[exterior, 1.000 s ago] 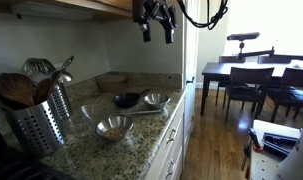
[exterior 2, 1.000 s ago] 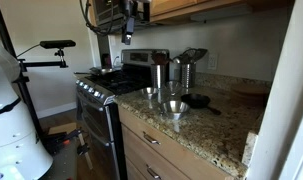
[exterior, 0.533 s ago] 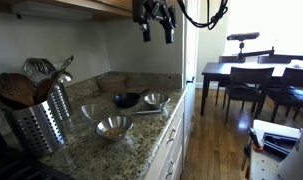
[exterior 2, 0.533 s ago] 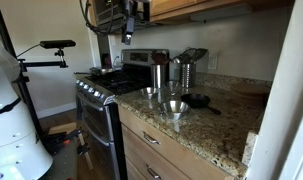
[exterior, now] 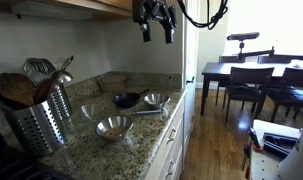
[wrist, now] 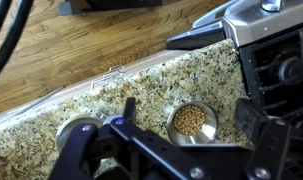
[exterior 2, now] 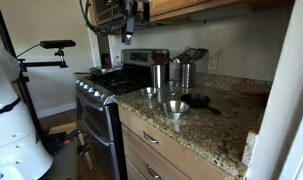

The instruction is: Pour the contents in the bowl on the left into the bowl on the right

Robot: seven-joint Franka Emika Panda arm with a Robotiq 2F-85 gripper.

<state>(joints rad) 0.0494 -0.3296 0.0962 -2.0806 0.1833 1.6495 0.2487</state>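
A steel bowl of tan beans (exterior: 114,127) sits on the granite counter near the utensil holder. It also shows in the wrist view (wrist: 192,121), straight below me. An empty steel bowl (exterior: 156,99) stands further along the counter, near its front edge. It shows in the other exterior view too (exterior 2: 174,107), and its rim shows partly in the wrist view (wrist: 79,128). My gripper (exterior: 156,22) hangs high above the counter by the cabinets, seen in both exterior views (exterior 2: 128,20). It is open and empty (wrist: 189,110).
A small black pan (exterior: 126,100) and a clear glass bowl (exterior: 91,111) sit between the bowls and the wall. A perforated utensil holder (exterior: 41,118) stands near the stove (exterior 2: 96,85). Upper cabinets (exterior: 81,6) hang close to the gripper. A dining table (exterior: 253,72) stands beyond.
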